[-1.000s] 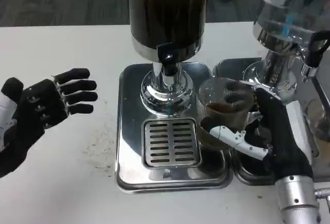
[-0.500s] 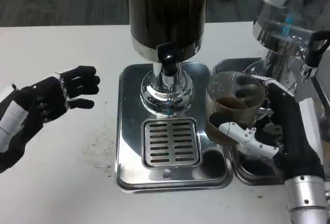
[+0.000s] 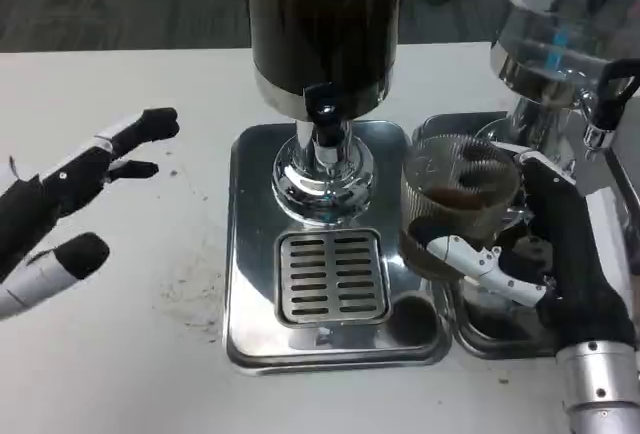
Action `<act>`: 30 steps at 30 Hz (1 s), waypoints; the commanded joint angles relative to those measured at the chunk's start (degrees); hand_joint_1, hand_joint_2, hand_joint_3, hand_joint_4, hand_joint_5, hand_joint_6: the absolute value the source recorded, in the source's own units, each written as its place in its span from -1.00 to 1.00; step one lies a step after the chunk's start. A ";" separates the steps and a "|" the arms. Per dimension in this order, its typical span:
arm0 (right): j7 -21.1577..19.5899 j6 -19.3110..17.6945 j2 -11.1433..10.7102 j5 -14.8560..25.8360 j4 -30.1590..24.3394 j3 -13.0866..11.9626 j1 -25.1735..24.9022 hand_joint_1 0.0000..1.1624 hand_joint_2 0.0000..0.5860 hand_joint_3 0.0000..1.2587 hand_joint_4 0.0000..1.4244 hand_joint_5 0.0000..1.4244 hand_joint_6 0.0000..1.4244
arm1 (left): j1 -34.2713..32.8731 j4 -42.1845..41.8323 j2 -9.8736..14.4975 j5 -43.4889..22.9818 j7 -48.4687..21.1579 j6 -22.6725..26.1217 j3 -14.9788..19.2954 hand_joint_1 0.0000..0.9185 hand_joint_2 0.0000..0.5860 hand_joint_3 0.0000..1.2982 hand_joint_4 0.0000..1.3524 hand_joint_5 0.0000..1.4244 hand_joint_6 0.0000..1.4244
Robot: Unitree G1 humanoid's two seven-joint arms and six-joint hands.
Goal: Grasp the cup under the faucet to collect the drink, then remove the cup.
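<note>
Head view: my right hand [image 3: 545, 254] grips the cup [image 3: 455, 209], fingers wrapped round its ribbed wall. The cup holds dark drink and sits to the right of the faucet [image 3: 322, 119], off the drip grate [image 3: 331, 276] and over the seam between the faucet's tray [image 3: 245, 254] and the neighbouring tray. Compared with a second ago, the cup has moved only slightly to the right and is still beside the faucet. My left hand [image 3: 70, 204], above the tabletop [image 3: 130, 354] well left of the faucet, holds nothing; its fingers were spread and are now turned edge-on, loosely extended.
</note>
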 commanded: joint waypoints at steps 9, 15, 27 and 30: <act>0.90 -0.65 0.17 0.90 -4.45 -0.29 1.19 0.56 -0.42 -0.01 -0.05 0.26 0.48 | 4.37 0.10 4.80 7.11 5.51 -13.13 -2.59 -1.00 -0.72 -1.00 -1.00 -1.00 -0.83; 1.46 -0.71 0.33 1.11 -6.39 -0.07 2.52 0.57 -0.45 0.01 -0.04 0.27 0.49 | 5.71 -0.03 5.95 7.85 7.68 -14.72 -4.13 -1.00 -0.72 -1.00 -1.00 -1.00 -0.83; 3.54 -0.53 0.71 1.04 -12.30 0.88 7.06 0.57 -0.48 0.01 -0.02 0.27 0.50 | 8.51 -1.36 7.95 7.24 10.00 -17.52 -7.58 -1.00 -0.73 -1.00 -1.00 -1.00 -0.84; 4.21 -0.39 0.71 0.94 -13.98 1.10 8.70 0.57 -0.48 0.01 -0.02 0.27 0.51 | 9.74 -2.22 8.25 7.08 10.30 -17.87 -8.43 -1.00 -0.73 -1.00 -1.00 -1.00 -0.84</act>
